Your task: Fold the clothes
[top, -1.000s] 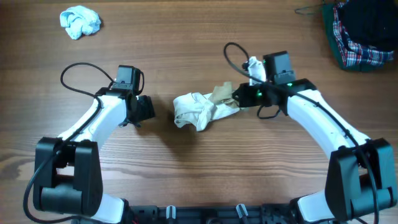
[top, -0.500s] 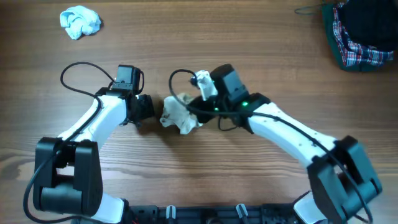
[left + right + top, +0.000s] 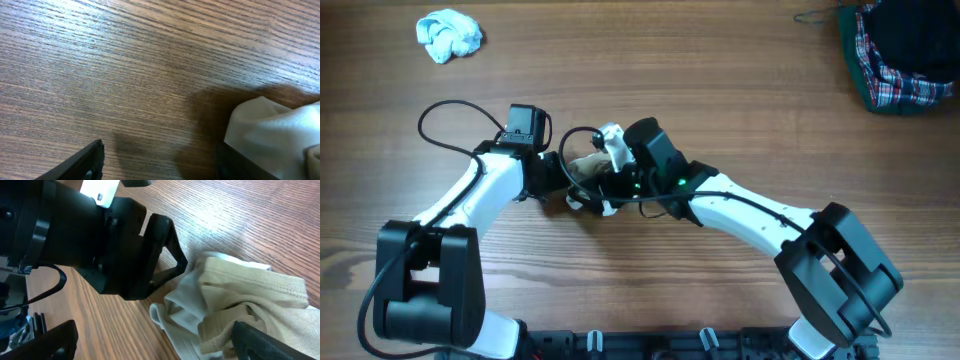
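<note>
**Crumpled cream-and-beige cloth garment (image 3: 235,300) on brown wood-grain tabletop (image 3: 240,210)**
The black left pincer (image 3: 167,262) sits just beside the garment's upper-left edge. The right pincer (image 3: 152,330) is spread wide, one finger (image 3: 52,340) at each lower corner.

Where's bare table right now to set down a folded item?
Free: the top strip between the blue cloth and the plaid pile; the right side between the plaid pile and the right arm; the left edge below the blue cloth. Crowded: centre, where left gripper and right gripper meet at the beige garment.
</note>
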Robot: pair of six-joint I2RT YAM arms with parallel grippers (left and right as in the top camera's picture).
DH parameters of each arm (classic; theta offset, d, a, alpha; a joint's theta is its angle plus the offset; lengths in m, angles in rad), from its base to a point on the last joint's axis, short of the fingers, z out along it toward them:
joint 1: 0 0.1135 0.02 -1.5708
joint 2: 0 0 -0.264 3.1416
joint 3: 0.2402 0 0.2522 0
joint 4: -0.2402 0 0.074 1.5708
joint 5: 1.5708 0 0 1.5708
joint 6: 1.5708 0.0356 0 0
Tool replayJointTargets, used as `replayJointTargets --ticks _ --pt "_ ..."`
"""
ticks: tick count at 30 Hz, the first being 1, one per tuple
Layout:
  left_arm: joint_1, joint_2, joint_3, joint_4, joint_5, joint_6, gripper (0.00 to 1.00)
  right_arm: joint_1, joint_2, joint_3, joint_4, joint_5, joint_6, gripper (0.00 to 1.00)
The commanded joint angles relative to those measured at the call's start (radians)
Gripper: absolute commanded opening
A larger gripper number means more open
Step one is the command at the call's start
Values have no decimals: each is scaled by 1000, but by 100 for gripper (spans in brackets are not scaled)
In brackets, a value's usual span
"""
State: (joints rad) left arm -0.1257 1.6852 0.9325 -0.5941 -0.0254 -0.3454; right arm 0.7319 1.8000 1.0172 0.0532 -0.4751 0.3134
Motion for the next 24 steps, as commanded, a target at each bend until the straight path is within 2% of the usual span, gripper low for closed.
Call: replayJointTargets --ticks 1,4,8,12,16,19,20,24 --pt "5 -19 16 4 8 24 69 -31 -19 48 -8 -24 -6 99" --pt "5 -23 16 4 8 24 70 -87 -96 66 -78 -19 44 99" --pt "5 -23 16 7 5 27 71 -213 -143 65 -332 49 253 100" --pt "5 -23 16 7 5 27 72 -253 -128 49 -460 25 264 100" --pt "5 -23 16 10 5 27 73 -251 -72 35 -457 -52 277 98" --pt "5 -23 16 10 5 27 74 -230 -40 35 -433 -65 293 61" --pt "5 -23 16 10 5 27 74 -222 -35 35 -428 -60 294 55" --pt "5 -23 16 10 5 27 74 -199 -23 34 -434 -32 296 52"
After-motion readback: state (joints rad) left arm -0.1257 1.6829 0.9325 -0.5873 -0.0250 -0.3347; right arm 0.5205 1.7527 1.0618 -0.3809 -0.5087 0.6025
